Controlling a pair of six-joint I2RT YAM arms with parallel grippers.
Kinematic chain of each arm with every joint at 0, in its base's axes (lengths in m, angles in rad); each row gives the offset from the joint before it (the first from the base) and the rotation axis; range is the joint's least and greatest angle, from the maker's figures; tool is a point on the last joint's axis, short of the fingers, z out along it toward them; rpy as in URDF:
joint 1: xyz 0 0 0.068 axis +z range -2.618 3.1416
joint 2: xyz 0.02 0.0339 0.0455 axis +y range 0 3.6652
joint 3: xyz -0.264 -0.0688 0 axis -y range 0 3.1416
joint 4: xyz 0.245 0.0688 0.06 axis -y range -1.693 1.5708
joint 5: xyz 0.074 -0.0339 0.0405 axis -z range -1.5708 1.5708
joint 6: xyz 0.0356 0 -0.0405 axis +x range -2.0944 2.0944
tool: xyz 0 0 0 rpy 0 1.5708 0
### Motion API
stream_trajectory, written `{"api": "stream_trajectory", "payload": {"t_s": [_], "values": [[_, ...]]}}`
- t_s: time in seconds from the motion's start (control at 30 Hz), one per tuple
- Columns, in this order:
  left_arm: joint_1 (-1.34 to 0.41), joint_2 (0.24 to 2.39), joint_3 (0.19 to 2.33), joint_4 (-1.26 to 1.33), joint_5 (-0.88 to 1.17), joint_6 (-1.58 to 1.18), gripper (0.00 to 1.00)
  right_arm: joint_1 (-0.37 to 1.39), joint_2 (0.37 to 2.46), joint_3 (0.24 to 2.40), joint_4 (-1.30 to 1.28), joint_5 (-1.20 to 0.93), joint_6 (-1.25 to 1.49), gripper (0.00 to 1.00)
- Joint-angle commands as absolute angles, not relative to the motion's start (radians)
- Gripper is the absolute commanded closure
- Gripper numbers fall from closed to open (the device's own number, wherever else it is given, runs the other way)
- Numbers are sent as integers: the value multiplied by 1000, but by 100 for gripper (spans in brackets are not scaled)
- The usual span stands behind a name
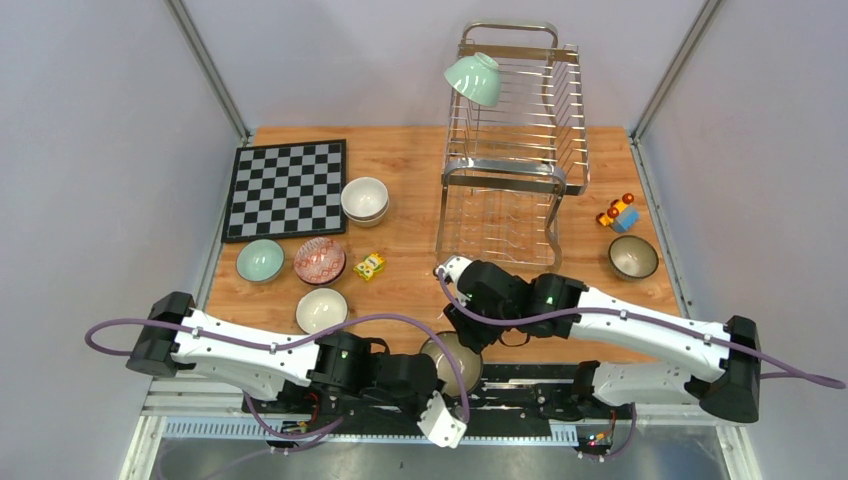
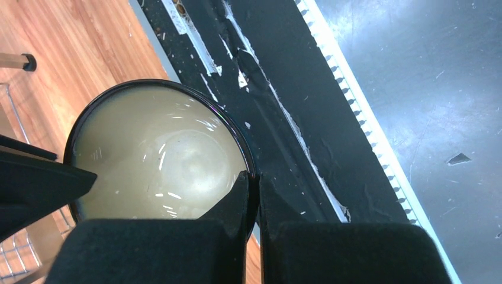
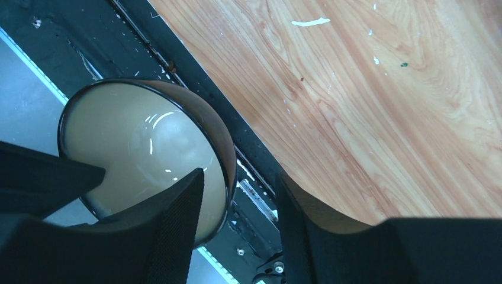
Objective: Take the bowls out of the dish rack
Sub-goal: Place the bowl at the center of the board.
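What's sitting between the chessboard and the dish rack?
White stacked bowls, next to the chessboard; bare wood from there to the dish rack. The top view shows it.

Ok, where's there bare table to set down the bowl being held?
Bare wood runs between the chessboard and the dish rack, down past the yellow block. Left front is crowded with bowls; the right arm covers the right front.

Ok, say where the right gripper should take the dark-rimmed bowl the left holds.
Take the dark-rimmed bowl by its thin rim, one finger inside and one outside, on the free stretch away from the left gripper. The right gripper straddles the rim there; the bowl looks too wide to span.
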State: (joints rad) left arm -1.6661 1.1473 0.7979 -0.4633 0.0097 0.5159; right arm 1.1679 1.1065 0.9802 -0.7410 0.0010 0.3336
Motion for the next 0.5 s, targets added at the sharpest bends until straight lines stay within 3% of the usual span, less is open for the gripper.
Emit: {"api": "stream_trajectory", "payload": {"t_s": [0.0, 0.13, 0.47], "values": [[-1675, 1123, 802, -367, 2, 508, 100, 1195, 1131, 965, -726, 16, 365, 52], [-1675, 1127, 797, -363, 3, 484, 100, 1205, 1143, 956, -721, 15, 367, 58], [-1675, 1119, 781, -333, 3, 457, 100, 1229, 1173, 924, -732, -6, 360, 63]]}}
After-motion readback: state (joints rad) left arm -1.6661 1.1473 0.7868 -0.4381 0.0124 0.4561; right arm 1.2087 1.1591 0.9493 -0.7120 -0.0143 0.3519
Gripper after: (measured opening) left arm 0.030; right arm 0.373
